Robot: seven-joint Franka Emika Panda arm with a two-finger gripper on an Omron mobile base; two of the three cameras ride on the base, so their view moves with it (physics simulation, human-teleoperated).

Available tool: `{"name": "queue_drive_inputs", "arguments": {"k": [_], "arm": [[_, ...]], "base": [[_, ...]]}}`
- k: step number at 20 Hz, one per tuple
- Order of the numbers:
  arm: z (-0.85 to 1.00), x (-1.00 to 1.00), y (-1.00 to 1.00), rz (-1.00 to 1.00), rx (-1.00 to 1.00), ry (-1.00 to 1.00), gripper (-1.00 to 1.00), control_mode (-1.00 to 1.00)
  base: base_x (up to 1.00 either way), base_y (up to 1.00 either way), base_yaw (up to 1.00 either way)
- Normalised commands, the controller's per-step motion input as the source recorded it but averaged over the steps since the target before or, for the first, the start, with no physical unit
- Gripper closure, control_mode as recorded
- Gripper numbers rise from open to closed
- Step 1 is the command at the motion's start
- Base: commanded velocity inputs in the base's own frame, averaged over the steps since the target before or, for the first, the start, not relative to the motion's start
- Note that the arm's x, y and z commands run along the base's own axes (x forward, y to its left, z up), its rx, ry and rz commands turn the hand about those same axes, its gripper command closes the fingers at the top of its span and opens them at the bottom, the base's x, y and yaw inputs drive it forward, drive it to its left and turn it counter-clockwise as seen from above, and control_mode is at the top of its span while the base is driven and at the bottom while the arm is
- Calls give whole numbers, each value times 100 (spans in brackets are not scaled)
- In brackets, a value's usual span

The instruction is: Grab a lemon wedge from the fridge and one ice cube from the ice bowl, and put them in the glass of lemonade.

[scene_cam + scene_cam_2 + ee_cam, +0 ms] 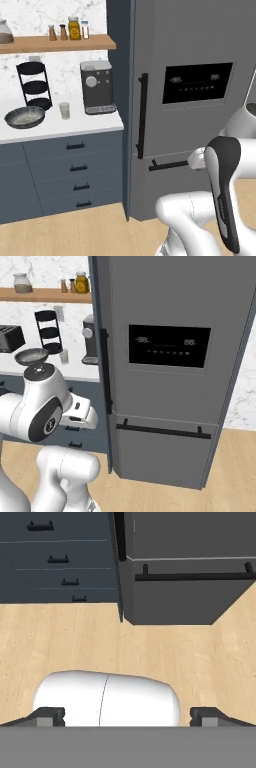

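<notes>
Marble-walled kitchen; the fridge (165, 366) is standing shut, its tall vertical handle (142, 116) lying ahead and above the end effector (127, 714); fingers spread wide, gripping nothing.

Fridge (190, 55): matt dark grey, metal look, glossy black display panel (197, 82), black bar handles. Drawer cabinets (65, 170): matt blue-grey. Table (60, 127): smooth white top. Floor (60, 642) and shelf (60, 44): light wood grain. Wall (60, 15): white marble look. Ice bowl (25, 117): speckled dark rim. Glass of lemonade (64, 110): clear.
</notes>
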Motion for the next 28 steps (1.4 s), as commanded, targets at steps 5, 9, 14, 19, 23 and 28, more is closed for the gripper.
{"name": "queue_drive_inputs", "arguments": {"k": [5,9,14,19,23,28], "arm": [[0,0,0,0,0,1,-100,-100],[0,0,0,0,0,0,-100,-100],[0,42,0,0,0,-2,-100,-100],[11,95,7,6,0,-20,-100,-100],[6,97,17,1,0,-17,-100,-100],[0,100,20,0,0,-7,-100,-100]], "base": [[1,16,0],[0,0,0],[0,0,0],[0,0,0],[0,0,0],[0,0,0]]}}
